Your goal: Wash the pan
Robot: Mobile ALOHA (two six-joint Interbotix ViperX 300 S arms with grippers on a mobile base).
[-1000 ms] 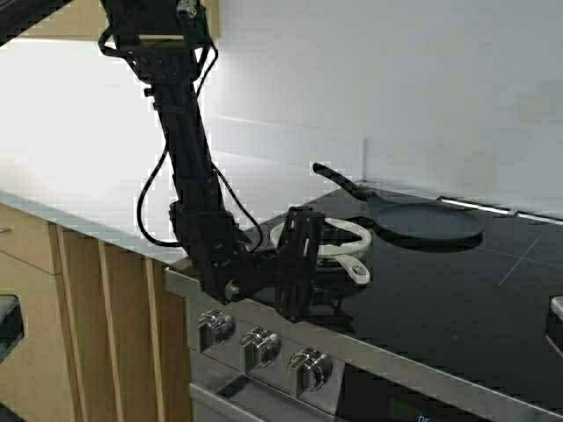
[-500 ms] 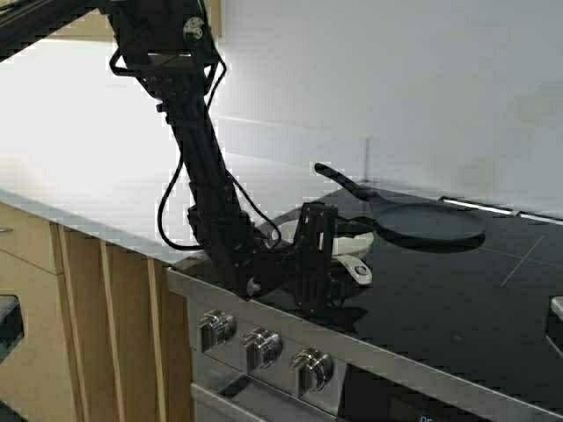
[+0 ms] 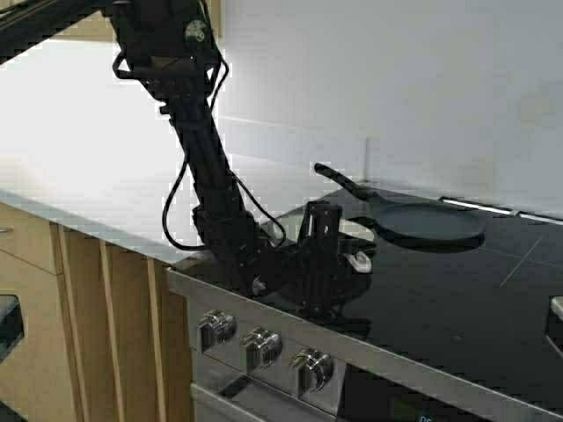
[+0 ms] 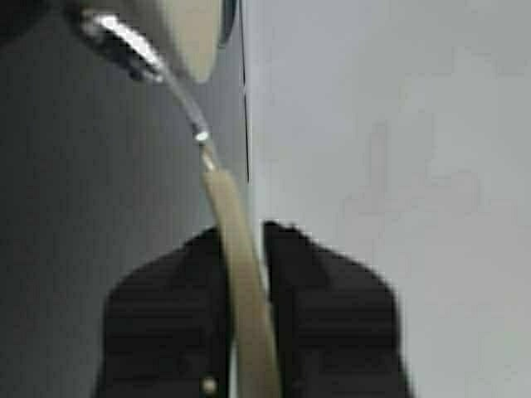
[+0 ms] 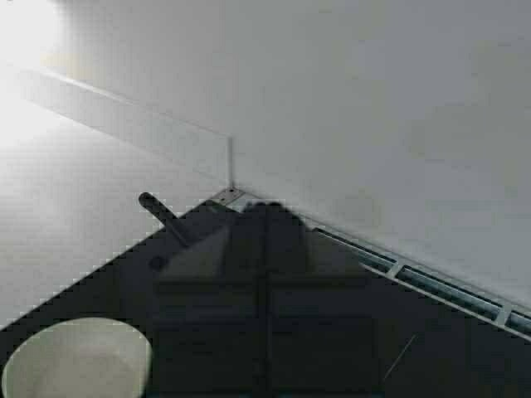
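Observation:
The small cream pan sits at the front left of the black cooktop, mostly hidden behind my left gripper. In the left wrist view the gripper is closing on the pan's pale handle, which runs between the two black fingers; the pan's bowl lies beyond them. My right gripper is shut and empty, held above the cooktop. Its view shows the cream pan below it.
A larger flat black pan with a long black handle sits behind the cream pan near the wall. Several stove knobs line the front edge. A pale countertop extends to the left.
My left gripper has moved right over the cream pan's handle and is closing on it; the pan is now mostly hidden behind it. The black pan has not moved.

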